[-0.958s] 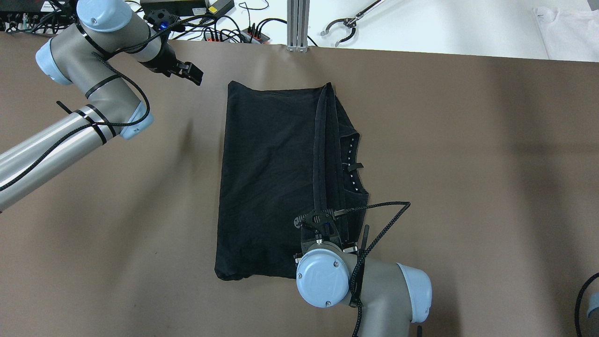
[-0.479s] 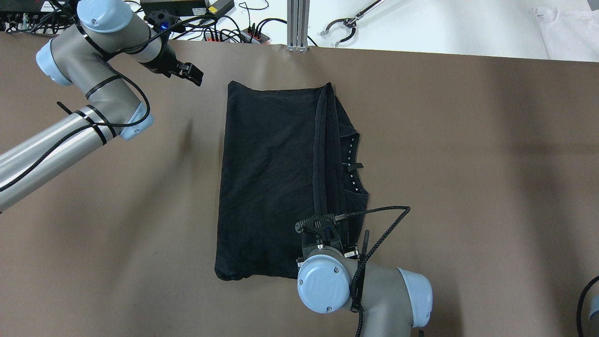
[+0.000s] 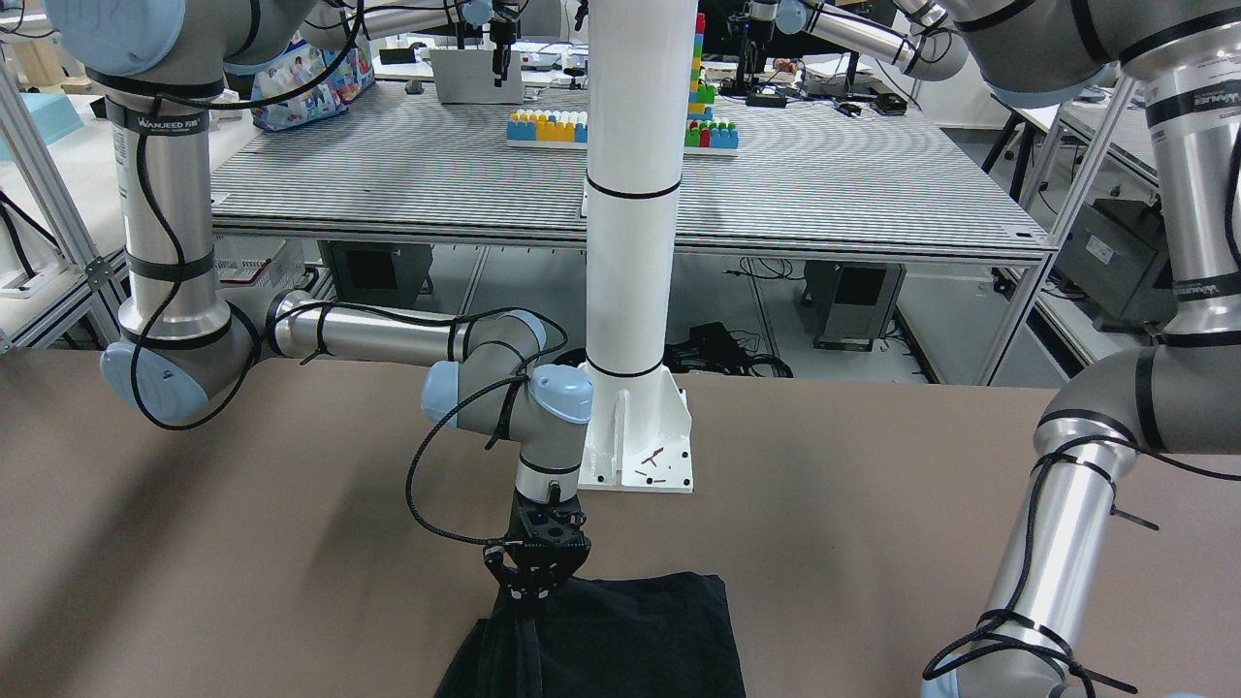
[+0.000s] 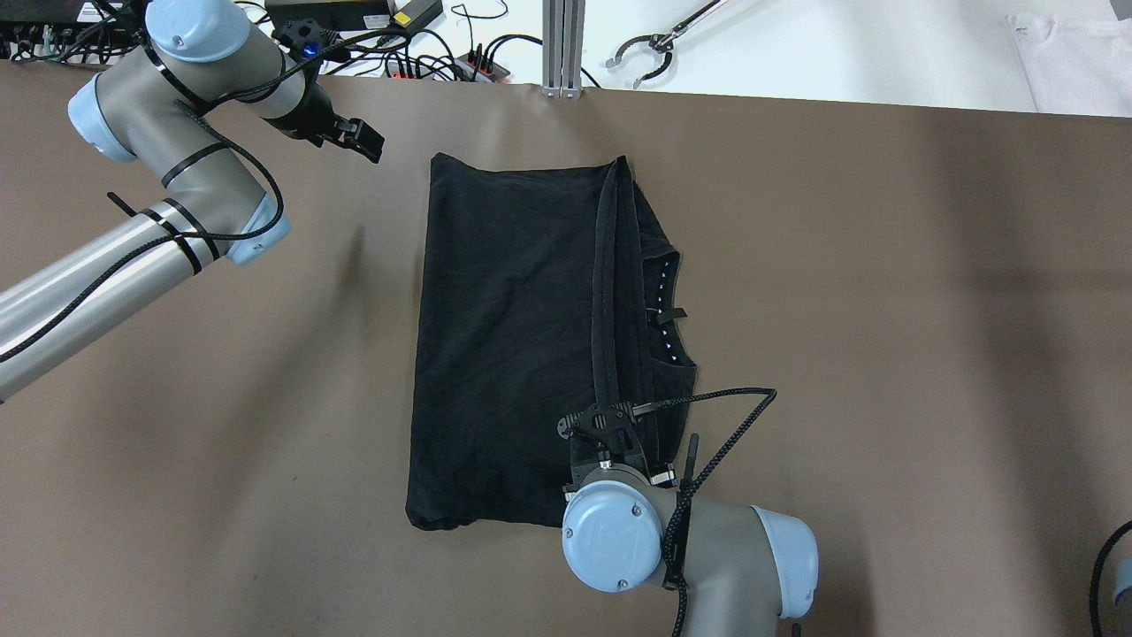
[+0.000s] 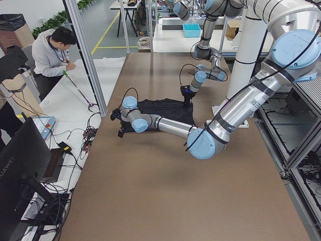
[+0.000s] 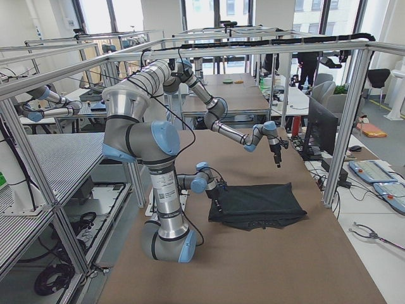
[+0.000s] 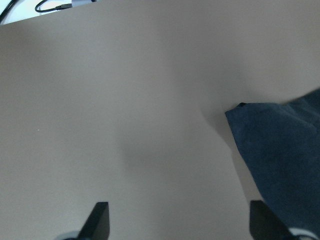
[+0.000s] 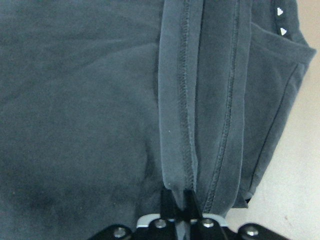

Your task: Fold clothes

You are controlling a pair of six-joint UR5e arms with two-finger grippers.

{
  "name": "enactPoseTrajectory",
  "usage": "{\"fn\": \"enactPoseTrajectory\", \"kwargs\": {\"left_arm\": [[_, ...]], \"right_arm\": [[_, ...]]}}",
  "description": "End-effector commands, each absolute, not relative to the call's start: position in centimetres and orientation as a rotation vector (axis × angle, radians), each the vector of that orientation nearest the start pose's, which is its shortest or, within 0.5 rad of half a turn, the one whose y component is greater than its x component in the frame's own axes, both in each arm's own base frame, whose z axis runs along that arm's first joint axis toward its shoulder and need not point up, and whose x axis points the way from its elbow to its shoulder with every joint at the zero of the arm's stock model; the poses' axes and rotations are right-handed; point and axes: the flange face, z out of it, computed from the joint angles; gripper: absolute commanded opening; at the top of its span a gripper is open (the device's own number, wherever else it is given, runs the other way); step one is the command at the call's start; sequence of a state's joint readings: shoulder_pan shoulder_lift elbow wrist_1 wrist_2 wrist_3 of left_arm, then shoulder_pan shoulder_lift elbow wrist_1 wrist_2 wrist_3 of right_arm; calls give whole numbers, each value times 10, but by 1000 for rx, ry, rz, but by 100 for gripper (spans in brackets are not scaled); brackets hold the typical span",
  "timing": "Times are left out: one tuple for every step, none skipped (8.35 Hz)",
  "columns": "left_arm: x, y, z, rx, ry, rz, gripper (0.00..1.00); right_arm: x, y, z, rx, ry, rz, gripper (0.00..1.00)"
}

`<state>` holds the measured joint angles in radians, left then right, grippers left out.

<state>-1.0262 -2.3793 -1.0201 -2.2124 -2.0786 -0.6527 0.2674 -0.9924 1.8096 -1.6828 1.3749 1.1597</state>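
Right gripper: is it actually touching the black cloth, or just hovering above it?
Touching. The right wrist view shows the right gripper closing on the cloth, with the hemmed edge between its fingers and a small gap still visible.

place: robotics lab — aluminium frames (image 6: pixel 345 126) | monitor (image 5: pixel 20 165) | neighbouring arm rigs (image 6: pixel 33 115)

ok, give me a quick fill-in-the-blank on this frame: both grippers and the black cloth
1. The right gripper has its jaws ___ on the hem of the black cloth.
2. The left gripper has its jaws ___, holding nothing.
3. The cloth lies on a ___ table.

Missing words: closing; open; brown.
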Motion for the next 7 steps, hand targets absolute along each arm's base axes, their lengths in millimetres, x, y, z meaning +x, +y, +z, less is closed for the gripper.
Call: {"fn": "enactPoseTrajectory", "kwargs": {"left_arm": [[351,-743,332,461,885,130,100],[351,-743,331,461,885,130,100],[351,-743,331,460,885,129,100],[351,-743,331,460,885,129,100],[351,-743,332,460,885,129,100],[352,-742,332,459,886,130,100],[353,-742,331,460,887,132,100]], "right_arm": [[-577,-315,243,412,-599,-70,9],[-577,-315,242,412,-601,-68,0],[-577,-316,240,413,-603,-66,0],[-574,-316,239,414,-608,-60,0],[-569,-316,242,412,-609,-52,0],[-565,-316,252,407,-597,-52,0],[-551,-313,268,403,-583,-52,0]]}}
